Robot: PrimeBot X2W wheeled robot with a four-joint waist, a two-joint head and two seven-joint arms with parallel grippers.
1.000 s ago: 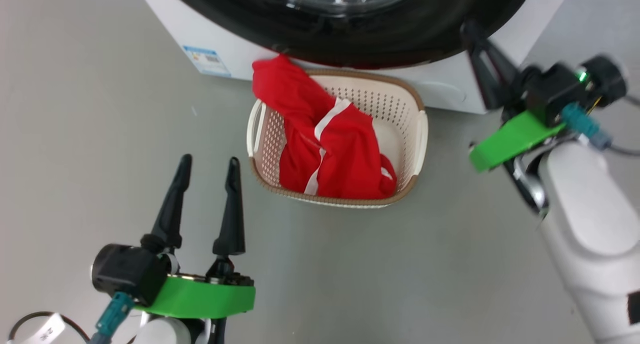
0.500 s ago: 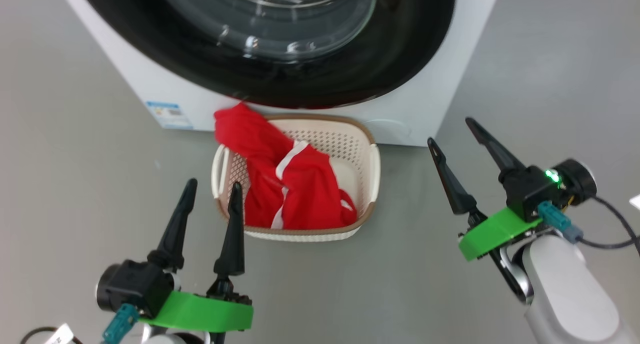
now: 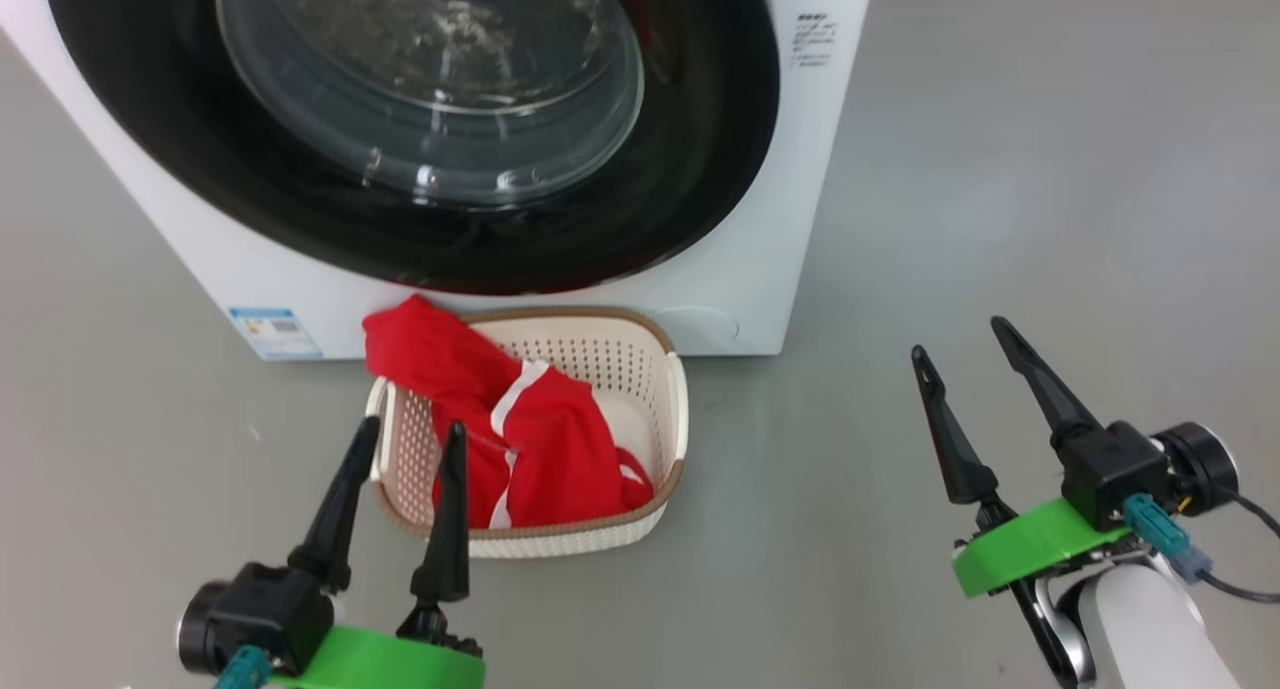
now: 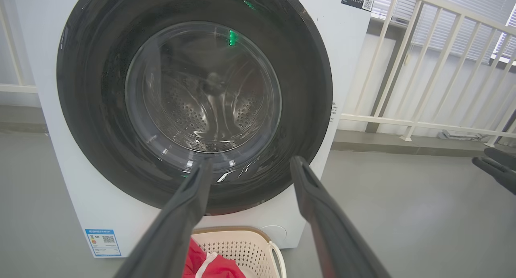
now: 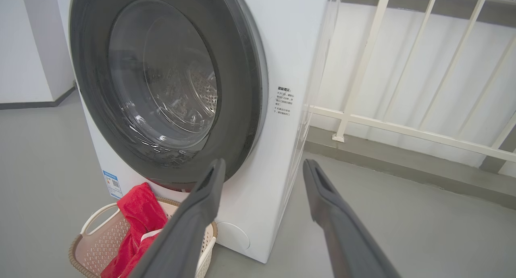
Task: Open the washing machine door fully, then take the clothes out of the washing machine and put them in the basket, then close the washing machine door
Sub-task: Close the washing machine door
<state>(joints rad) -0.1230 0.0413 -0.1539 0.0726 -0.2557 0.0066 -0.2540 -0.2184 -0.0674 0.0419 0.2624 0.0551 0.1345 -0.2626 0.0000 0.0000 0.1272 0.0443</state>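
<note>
The red clothes (image 3: pixel 540 439) with white stripes lie bunched in the cream basket (image 3: pixel 678 409), one end over its far left rim. The basket stands on the grey floor (image 3: pixel 1000 169), just in front of the white washing machine (image 3: pixel 745 289). The washing machine door (image 3: pixel 700 169), black rim and round glass, sits flat on the front. The left wrist view looks through the glass to the holey drum (image 4: pixel 189 112), with a white railing (image 4: pixel 403 123) behind. The left pincer (image 3: pixel 415 424) and right pincer (image 3: pixel 958 336) hang low, pointing at the machine, both spread wide, holding nothing.

Black tapered fingers (image 3: pixel 335 509), green mounts (image 3: pixel 1030 554), white forearm (image 3: pixel 1150 629)
</note>
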